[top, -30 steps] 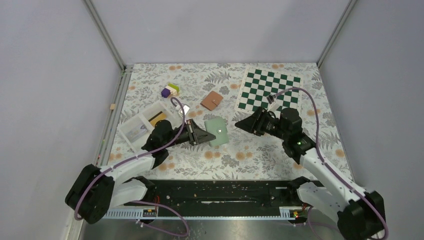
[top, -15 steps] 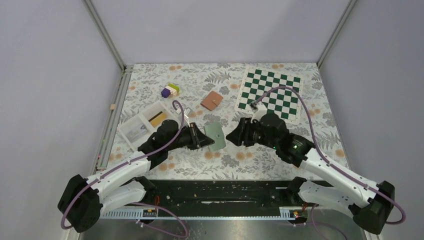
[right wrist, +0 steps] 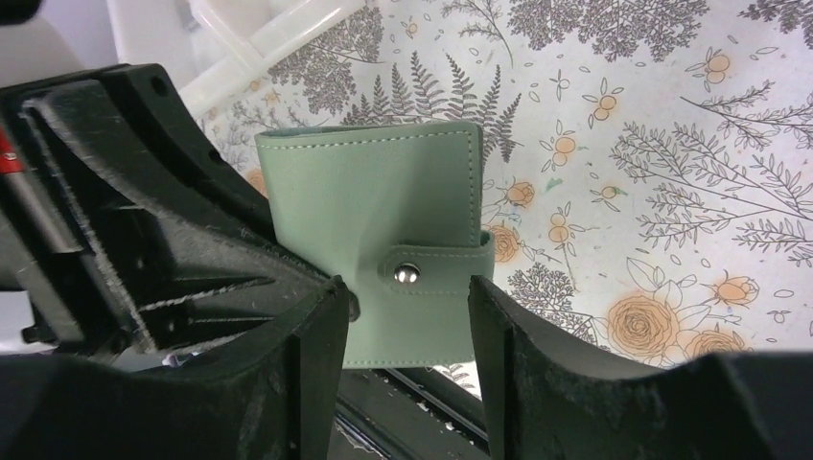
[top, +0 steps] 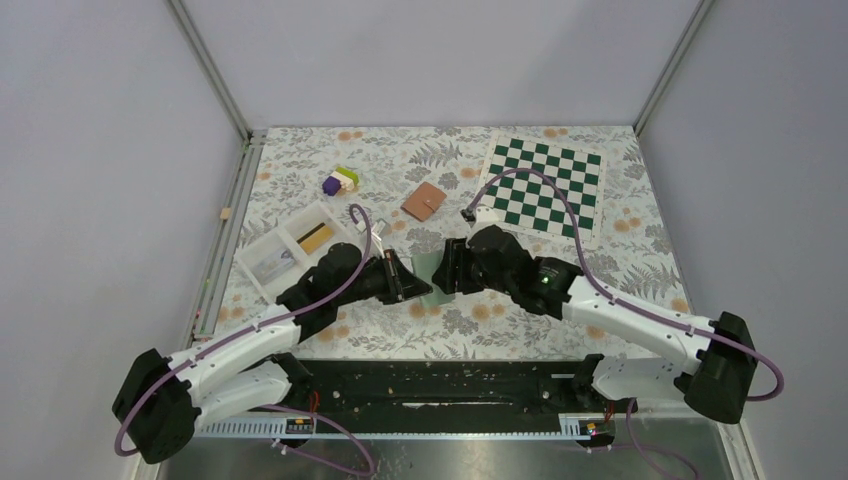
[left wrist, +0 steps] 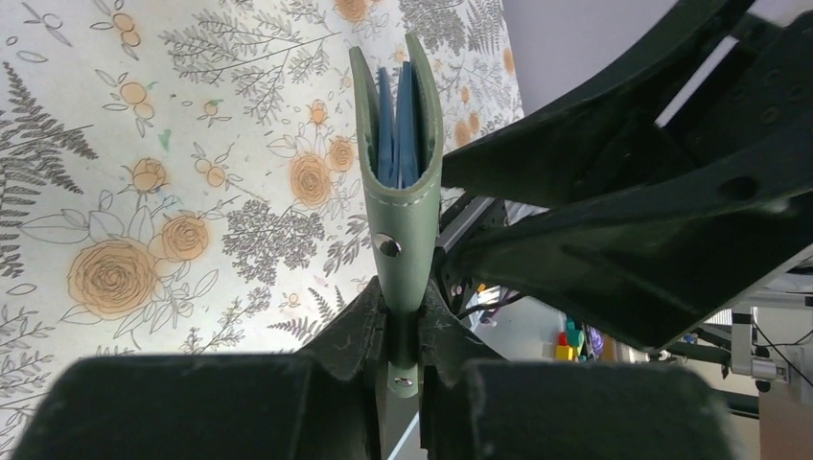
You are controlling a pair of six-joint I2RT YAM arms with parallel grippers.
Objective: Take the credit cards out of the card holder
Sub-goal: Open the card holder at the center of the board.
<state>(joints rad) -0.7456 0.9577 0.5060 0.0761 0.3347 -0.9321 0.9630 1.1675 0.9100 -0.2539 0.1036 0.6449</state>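
Observation:
My left gripper is shut on the spine edge of the green card holder and holds it on edge above the table. In the left wrist view the holder stands between the jaws, its blue pages showing at the far end; no card shows in it. The holder's snap strap is fastened. My right gripper is open, and in its wrist view its fingers straddle the strap end without touching. A yellow-orange credit card lies in the white tray.
A brown wallet lies behind the holder. A green-and-white chessboard lies at the back right. Coloured blocks sit at the back left. The two arms meet nose to nose at mid-table.
My right gripper has swung left from near the chessboard up to the holder. My left gripper has lowered the holder slightly and turned it a little.

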